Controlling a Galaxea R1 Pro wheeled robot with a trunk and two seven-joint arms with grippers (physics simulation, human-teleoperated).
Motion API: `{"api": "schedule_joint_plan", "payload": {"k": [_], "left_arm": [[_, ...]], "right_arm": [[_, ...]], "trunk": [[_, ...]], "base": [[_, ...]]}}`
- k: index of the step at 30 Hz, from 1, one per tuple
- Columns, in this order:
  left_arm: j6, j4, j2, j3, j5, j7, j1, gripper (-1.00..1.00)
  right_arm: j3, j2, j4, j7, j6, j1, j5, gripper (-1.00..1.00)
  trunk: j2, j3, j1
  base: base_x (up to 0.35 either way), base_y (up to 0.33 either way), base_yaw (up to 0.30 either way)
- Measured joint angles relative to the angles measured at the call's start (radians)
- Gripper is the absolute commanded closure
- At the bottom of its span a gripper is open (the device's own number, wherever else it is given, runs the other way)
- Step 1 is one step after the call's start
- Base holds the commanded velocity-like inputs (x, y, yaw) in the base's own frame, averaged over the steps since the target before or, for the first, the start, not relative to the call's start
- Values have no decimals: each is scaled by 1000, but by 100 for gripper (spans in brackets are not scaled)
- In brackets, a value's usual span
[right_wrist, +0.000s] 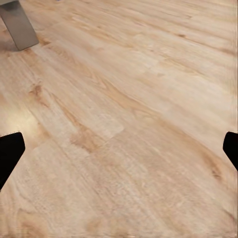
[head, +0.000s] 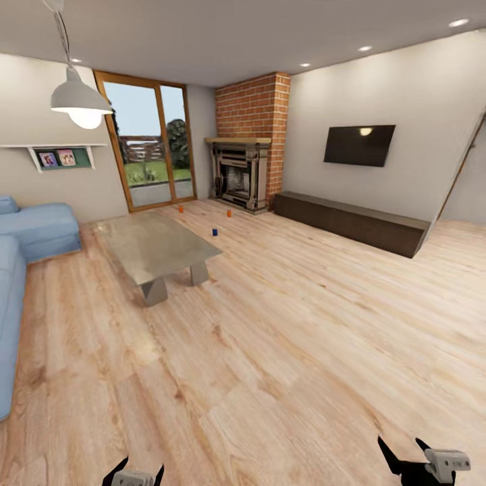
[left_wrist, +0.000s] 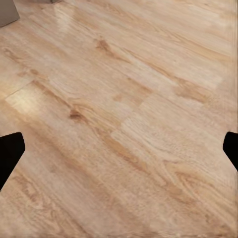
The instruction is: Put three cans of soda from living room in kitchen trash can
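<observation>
Well beyond the glass table [head: 156,248], toward the fireplace [head: 237,177], stand two orange cans [head: 229,213] and a blue can [head: 214,231], far ahead of both empty, spread-fingered grippers, left gripper [head: 137,475] and right gripper [head: 412,459], the right nearer.

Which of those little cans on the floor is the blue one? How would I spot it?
Find the brick fireplace at the far end of the room. On the wood floor before it stand three small cans; the blue can is nearest the glass-topped low table, and the other two are orange.
</observation>
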Motion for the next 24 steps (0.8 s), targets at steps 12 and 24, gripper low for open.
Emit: {"api": "schedule_joint_plan", "payload": {"k": [12,24], "left_arm": [[-2,0,0,0,1,0,0,-100],[-8,0,0,-1,0,1,0,-100]], "right_arm": [[0,0,0,1,0,0,1,-100],[0,0,1,1,0,0,1,-100]], "trunk": [[0,-10,0],[0,-18,0]], "base": [[-198,93,-209],[-8,-157,-213]]}}
